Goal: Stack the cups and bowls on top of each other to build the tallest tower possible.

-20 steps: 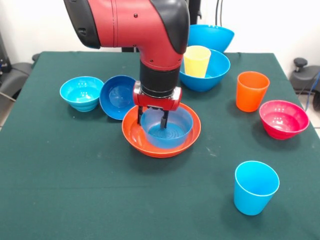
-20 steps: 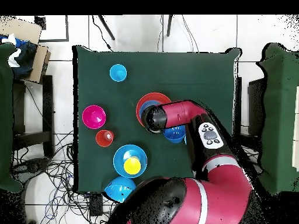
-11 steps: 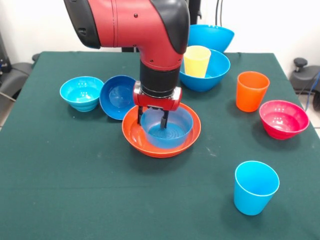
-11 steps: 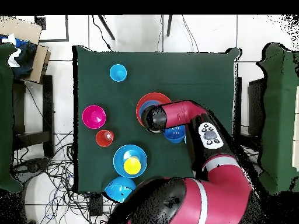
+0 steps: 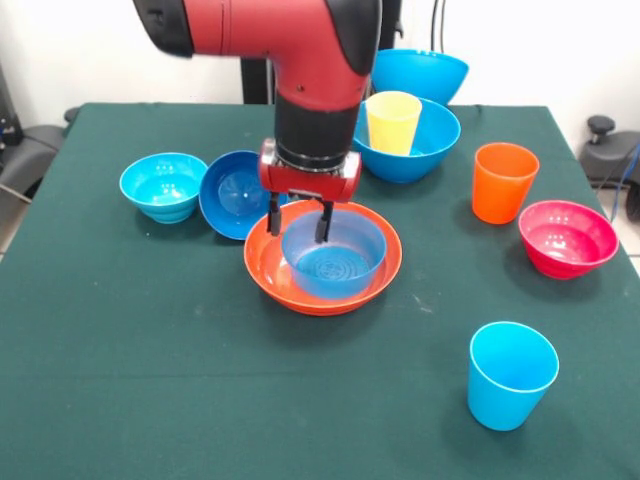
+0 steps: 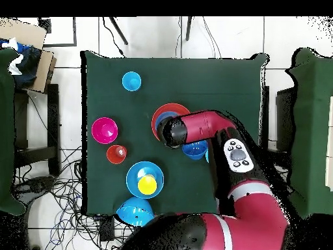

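The pincer is lifting out of the medium light blue bowl, which sits nested in the wide orange bowl mid-desk, and now hangs released at that bowl's back rim, fingers parted and empty.

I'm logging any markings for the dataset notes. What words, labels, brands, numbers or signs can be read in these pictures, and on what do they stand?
No readable text anywhere.
The cups and bowls, such as the orange cup and magenta-red bowl, are plain.
The arm's grey button panel bears marks too small to read.
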Robot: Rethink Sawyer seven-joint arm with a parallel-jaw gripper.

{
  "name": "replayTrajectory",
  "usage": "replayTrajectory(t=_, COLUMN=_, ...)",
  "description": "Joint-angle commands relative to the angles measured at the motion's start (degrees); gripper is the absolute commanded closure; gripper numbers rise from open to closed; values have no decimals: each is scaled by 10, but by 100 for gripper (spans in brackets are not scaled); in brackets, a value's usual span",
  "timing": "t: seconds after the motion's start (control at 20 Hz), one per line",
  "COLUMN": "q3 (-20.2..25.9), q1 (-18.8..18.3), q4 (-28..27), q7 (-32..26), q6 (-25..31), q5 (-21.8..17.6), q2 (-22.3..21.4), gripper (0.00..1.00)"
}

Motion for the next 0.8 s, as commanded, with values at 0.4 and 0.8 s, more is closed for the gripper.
replayTrajectory(t=0.4, q3=33, q1=13, q4=42, q7=-77, q6=45, q5=-4, q2=-56, gripper=0)
replayTrajectory(t=0.8, q3=36, q1=17, q4=38, q7=-76, q6=56, q5=2, q2=-63, gripper=0)
